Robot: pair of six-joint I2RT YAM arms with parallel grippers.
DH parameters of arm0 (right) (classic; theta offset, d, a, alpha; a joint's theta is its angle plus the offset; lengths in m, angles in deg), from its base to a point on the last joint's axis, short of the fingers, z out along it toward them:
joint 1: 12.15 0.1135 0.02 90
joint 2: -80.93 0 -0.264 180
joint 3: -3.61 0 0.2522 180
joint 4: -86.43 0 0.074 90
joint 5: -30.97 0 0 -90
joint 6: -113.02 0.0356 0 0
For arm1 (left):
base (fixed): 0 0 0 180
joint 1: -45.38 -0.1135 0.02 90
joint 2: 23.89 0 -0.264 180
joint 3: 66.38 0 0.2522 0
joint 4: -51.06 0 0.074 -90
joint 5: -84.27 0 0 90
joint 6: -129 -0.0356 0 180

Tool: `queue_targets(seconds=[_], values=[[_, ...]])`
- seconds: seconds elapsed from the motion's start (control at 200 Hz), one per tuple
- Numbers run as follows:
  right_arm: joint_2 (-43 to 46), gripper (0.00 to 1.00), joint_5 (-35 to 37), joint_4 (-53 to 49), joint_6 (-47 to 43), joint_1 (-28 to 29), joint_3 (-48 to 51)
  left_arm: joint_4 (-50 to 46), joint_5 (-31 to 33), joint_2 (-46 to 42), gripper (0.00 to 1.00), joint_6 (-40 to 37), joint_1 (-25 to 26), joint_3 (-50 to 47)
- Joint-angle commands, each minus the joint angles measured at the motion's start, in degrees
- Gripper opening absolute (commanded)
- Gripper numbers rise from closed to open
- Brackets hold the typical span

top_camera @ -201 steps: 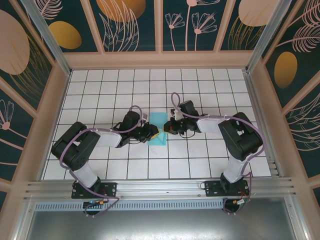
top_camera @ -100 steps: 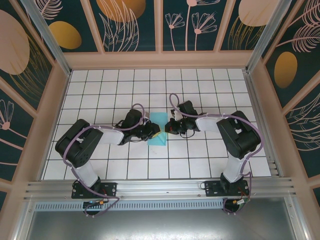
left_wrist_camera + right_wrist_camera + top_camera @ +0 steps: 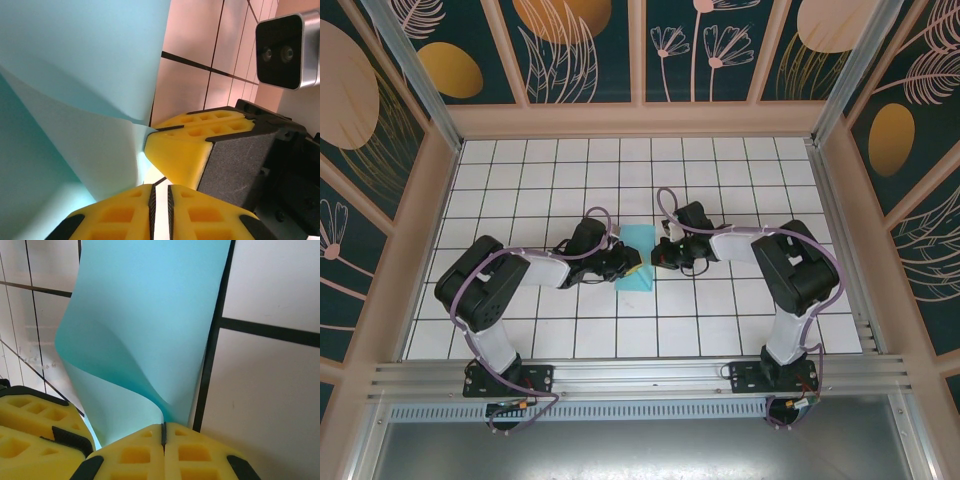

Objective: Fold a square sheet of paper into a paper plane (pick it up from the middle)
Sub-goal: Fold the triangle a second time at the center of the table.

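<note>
1. Right gripper: yellow pads pressed fully together, pinching the bottom edge of the turquoise paper right at the fingertips.
2. Left gripper: jaws almost together, with a thin pale slit between the ribbed pads. Cannot tell whether any paper sits in that slit.
3. Paper position, overhead view: on the white tiled tabletop near its middle, directly between the two grippers, long axis running away from the arm bases.
4. Paper shape, wrist views: one layer flat against the tiles, a second layer lifting off it in a smooth curl that narrows down into the right gripper's pinch.
5. Gripper spacing: tips facing each other across the near part of the paper, close together. One yellow finger of the right gripper just beside the left gripper's pads, meeting the paper's edge.
6. Grey wrist camera of the right arm seen behind that finger, two lenses facing the paper.
7. Arm posture, overhead view: both arms low over the tabletop, elbows out to the sides, forearms angled inward.
</note>
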Motion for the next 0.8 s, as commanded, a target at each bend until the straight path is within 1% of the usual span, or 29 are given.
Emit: queue_targets(seconds=[0.0, 0.355, 0.791], values=[[-1.0, 0.03, 1.4, -1.3, -1.5, -0.2, -2.2, -0.9, -1.1, 0.8, 0.18, -1.4, 0.2, 1.5], [-1.6, 0.03, 1.2, -1.9, -2.0, -0.2, -3.0, -1.5, -1.2, 1.5, 0.18, -1.9, 0.2, 2.1], [-1.9, 0.03, 3.0, -2.6, -3.0, -0.2, -3.6, -2.2, -1.2, 1.6, 0.18, -2.5, 0.2, 2.8]])
